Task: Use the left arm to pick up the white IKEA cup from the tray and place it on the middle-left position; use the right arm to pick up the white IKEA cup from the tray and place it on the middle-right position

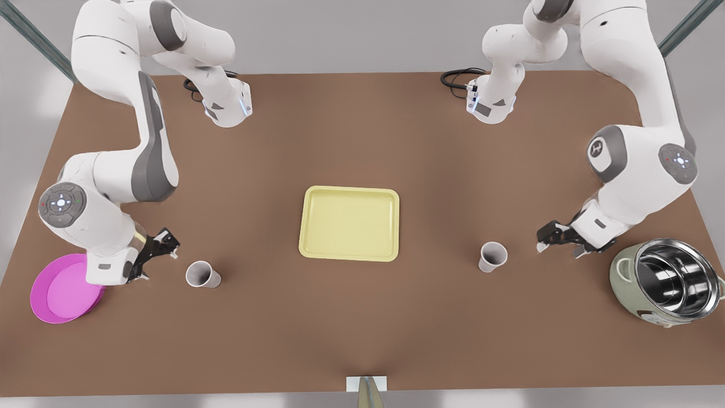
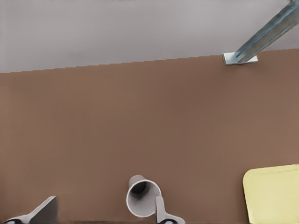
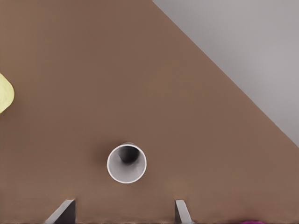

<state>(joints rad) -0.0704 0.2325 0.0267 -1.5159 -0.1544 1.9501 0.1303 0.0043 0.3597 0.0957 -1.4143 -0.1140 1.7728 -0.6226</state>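
Both cups (image 1: 202, 275) (image 1: 492, 256) are set on the worktop (image 1: 362, 317) beside the tray (image 1: 349, 223); left gripper (image 1: 160, 251) and right gripper (image 1: 558, 241) are held with jaws open, empty.

brown table (image 1: 362, 317), tray (image 1: 349, 223), 2 cups (image 1: 202, 275), dish (image 1: 56, 292), pot (image 1: 662, 283)

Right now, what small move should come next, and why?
Probably raise both open grippers straight up and away. The pale yellow rectangular tray is bare, one white tapered cup stands upright beside the left gripper, and a second white cup stands beside the right gripper, so nothing seems left to carry.
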